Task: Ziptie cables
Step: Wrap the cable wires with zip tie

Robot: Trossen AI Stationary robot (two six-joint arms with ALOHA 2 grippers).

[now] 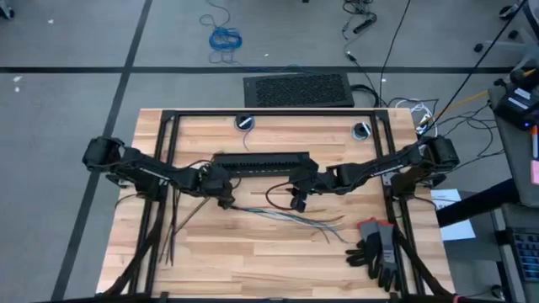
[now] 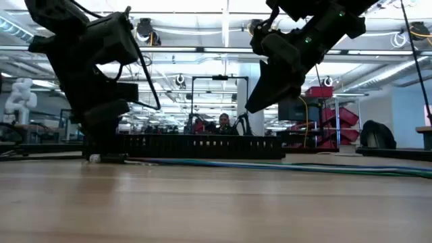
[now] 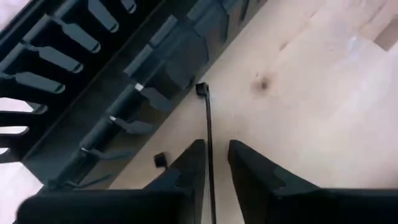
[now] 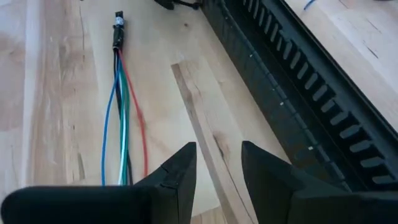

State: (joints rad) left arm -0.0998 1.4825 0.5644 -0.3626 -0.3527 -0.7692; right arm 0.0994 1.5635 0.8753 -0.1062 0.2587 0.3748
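Black ziptie [image 3: 208, 134] lies between my left gripper's parted fingers, beside the slotted black bar [image 1: 261, 162].
My right gripper [image 4: 217, 163] hovers empty, fingers narrowly parted, well above the wooden table [image 1: 253, 252]; the cables [image 4: 123, 124] lie flat nearby, dark joined end toward the left gripper.

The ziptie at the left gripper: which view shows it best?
The left wrist view: the ziptie runs straight between the left gripper's fingers, its square head near the black slotted cable duct. The high, low and right wrist views don't show it clearly.
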